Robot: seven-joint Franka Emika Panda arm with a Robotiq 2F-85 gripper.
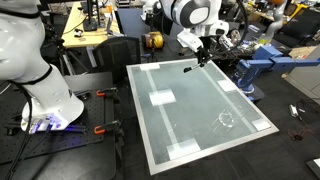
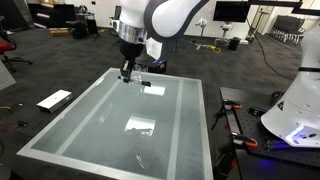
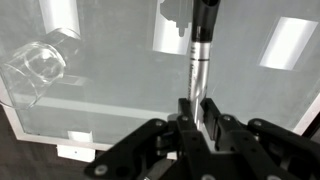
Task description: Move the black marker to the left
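Black marker (image 3: 203, 50) sits within the end effector (image 3: 203, 112) near the table (image 3: 110, 105) edge

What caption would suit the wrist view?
Gripper clasping the slim black-capped marker against a pale tabletop with white rectangular light reflections.

The table (image 1: 200, 135) is wide and mostly bare, so nearly all of it is free to cross. The white patches (image 1: 161, 98) are light reflections and block nothing. Only 1 raised thing stands on it: a clear ring-like thing (image 1: 224, 120) near a long edge. It is well apart from the gripper (image 1: 203, 60), which sits raised at the far end, fingers closed against the black marker (image 3: 200, 55). Off the table, the white robot base (image 1: 35, 70) stands beside 1 long edge, and a blue frame (image 1: 262, 62) crowds the far corner.
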